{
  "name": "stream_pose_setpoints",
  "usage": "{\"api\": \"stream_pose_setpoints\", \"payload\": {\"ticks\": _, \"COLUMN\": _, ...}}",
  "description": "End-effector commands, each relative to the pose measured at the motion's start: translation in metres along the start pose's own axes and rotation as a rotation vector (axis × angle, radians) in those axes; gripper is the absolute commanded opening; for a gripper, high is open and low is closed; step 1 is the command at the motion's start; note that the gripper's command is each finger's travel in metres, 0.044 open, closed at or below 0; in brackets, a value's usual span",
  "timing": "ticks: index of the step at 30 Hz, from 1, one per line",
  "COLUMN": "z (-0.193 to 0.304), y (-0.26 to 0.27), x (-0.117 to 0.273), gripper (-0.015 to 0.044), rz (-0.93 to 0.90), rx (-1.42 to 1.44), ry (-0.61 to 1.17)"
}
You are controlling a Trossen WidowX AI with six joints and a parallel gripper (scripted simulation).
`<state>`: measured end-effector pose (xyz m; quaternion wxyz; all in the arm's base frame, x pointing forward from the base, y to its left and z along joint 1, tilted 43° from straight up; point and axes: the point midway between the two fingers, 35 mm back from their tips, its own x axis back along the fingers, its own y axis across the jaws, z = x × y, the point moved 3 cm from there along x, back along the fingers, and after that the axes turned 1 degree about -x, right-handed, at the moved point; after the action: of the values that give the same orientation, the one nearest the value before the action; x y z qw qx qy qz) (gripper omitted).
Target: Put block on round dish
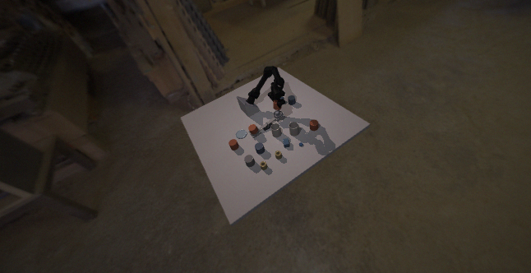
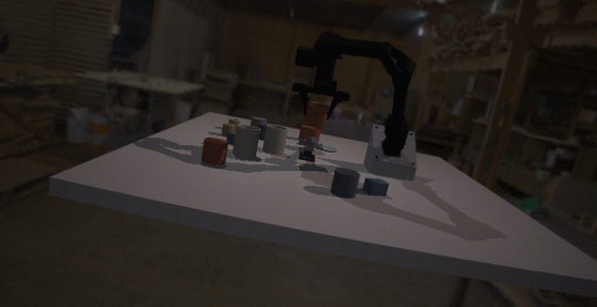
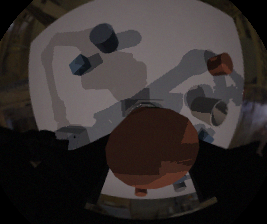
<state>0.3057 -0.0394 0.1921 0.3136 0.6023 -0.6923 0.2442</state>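
My gripper [image 1: 278, 104] [image 2: 317, 115] [image 3: 148, 135] is shut on an orange-red cup and holds it upright above one end of the balance [image 1: 267, 124] [image 2: 307, 156]. The wrist view shows the cup's broad top, which hides much of the balance. The other orange-red cup [image 1: 252, 129] stands at the balance's far end. The lifted cup's end shows a ring-like pan in the top view; whether a block lies there is too small to tell. The pale round dish [image 1: 241, 134] [image 2: 329, 149] lies on the table beyond the standing cup, with no cup above it.
Two grey cups [image 1: 276, 130] [image 1: 293, 128] and an orange-red cylinder [image 1: 314, 125] [image 2: 214, 152] [image 3: 219, 64] stand near the balance. A dark blue cylinder [image 2: 345, 183] [image 3: 104, 38] and a blue cube [image 2: 375, 187] [image 3: 80, 65] are nearer the arm's base. Several cylinders and yellow pieces stand farther off.
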Motion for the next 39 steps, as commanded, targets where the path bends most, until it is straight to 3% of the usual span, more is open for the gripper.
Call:
{"api": "stream_pose_setpoints", "payload": {"ticks": 1, "z": 0.001, "y": 0.000, "x": 0.000, "gripper": 0.0000, "rz": 0.002, "rx": -0.002, "ry": 0.000}}
{"api": "stream_pose_setpoints", "payload": {"ticks": 39, "z": -0.010, "y": 0.005, "x": -0.008, "gripper": 0.0000, "rz": 0.001, "rx": -0.004, "ry": 0.012}}
